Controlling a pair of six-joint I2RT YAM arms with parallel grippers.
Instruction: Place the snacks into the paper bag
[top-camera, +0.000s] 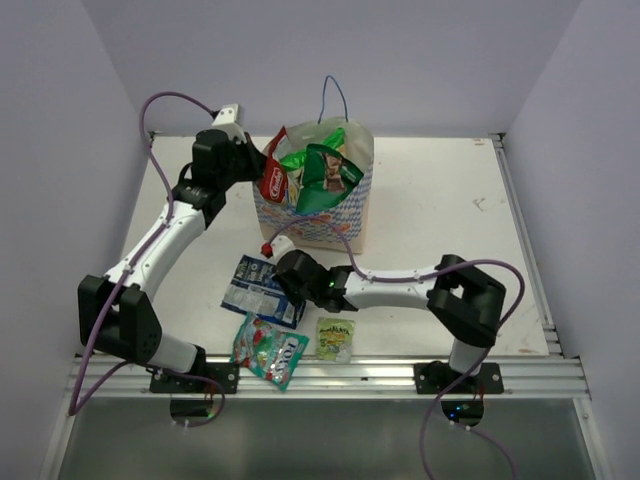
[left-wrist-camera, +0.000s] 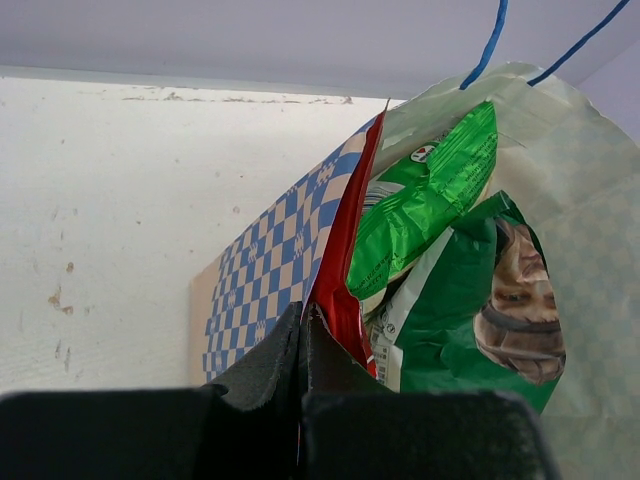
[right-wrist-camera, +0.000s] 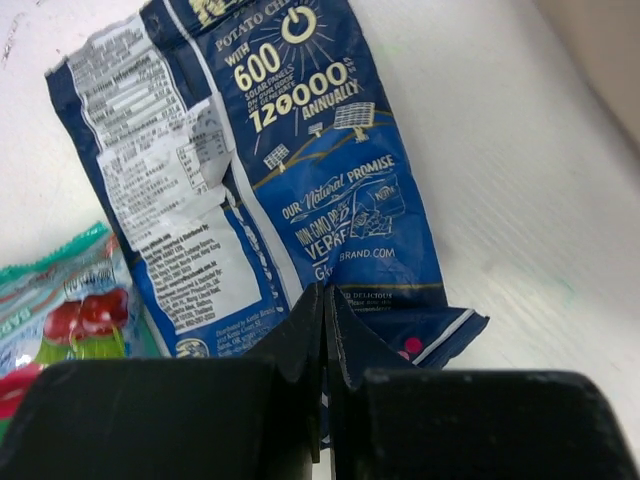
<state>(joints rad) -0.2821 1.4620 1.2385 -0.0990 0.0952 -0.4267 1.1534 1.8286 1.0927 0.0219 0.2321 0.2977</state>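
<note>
My right hand (right-wrist-camera: 325, 292) pinches the edge of the dark blue crinkly packet (right-wrist-camera: 300, 170) on the white desk (top-camera: 440, 200). Lift high, then drop it into the tan checkered paper bag (top-camera: 352, 222), which my left hand (left-wrist-camera: 303, 318) seemingly pinches open.

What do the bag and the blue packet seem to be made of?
The bag looks like matte tan paper with printed blue checks, creased stiffly. The blue packet is probably thin plastic film: it is crinkled and slightly shiny.

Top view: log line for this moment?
left gripper: shut on bag rim | right gripper: shut on blue packet | in bag: red packet, green packets | on table: candy packet, sachet
</note>
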